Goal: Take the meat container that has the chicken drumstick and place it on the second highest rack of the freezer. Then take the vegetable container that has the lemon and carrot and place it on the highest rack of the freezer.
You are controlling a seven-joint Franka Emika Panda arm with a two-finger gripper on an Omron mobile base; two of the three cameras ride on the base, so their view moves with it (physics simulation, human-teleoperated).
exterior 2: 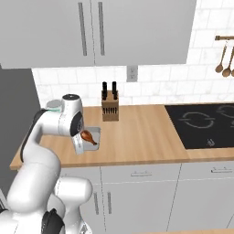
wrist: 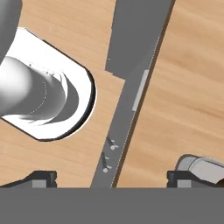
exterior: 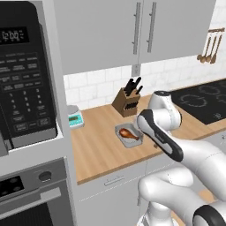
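The meat container [exterior: 128, 135] sat on the counter [exterior: 97, 145] near its front edge, the chicken drumstick [exterior: 129, 133] lying inside it. Behind it, against the wall, stood the knife block [exterior: 126, 100]. To its left sat a kitchen scale [exterior: 75, 118] beside the microwave [exterior: 24, 79]; well right lay the cooktop [exterior 2: 205, 123].
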